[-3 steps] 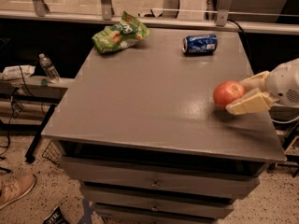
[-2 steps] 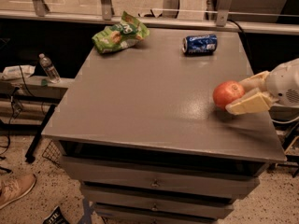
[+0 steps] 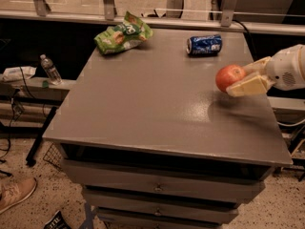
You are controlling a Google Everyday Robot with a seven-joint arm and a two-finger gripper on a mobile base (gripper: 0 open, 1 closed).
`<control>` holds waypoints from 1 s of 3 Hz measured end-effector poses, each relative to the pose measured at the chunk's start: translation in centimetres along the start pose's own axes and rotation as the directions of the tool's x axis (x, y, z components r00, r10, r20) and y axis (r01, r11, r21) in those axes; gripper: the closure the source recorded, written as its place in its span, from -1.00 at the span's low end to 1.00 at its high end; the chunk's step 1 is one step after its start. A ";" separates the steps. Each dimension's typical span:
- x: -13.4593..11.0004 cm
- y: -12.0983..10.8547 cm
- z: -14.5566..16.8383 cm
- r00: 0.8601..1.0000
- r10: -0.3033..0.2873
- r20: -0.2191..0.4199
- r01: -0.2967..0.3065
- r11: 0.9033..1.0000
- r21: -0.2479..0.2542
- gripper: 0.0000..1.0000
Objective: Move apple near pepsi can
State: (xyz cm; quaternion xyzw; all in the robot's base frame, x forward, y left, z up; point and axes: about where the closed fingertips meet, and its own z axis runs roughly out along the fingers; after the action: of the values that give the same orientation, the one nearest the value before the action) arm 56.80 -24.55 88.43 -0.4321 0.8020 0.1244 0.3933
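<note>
Grey drawer cabinet (image 3: 157, 104): broad flat top, stacked drawer fronts below, fills most of the view. Gripper (image 3: 238, 83): cream fingers (image 3: 248, 86) on a white wrist, reaching in over the cabinet's right edge, roughly halfway back along that side. Green snack bag (image 3: 123, 34): crumpled, lying at the cabinet's far left corner. Apple (image 3: 228, 78): red-orange, paler patch on top, pinched between the two fingers, which are closed snug on it from the right. It hangs above the right part of the cabinet top, and its dark shadow falls on the grey surface beneath, apart from the fruit. Pepsi can (image 3: 204, 45): blue, silver ends, lying on its side near the cabinet's far edge, right of centre; well apart from the apple and farther back. Water bottle (image 3: 49, 69): clear, upright on a low ledge off the cabinet's left side.
</note>
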 end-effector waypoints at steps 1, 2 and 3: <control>-2.0 -4.1 1.5 0.999 0.020 0.032 -0.022 0.998 0.054 1.00; -3.4 -7.7 3.6 0.998 0.042 0.043 -0.047 0.993 0.107 1.00; -3.8 -10.3 5.8 0.996 0.082 0.035 -0.087 0.984 0.157 1.00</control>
State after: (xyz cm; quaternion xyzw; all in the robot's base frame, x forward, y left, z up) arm 69.15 -25.28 88.85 -0.3632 0.8212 0.0828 0.4323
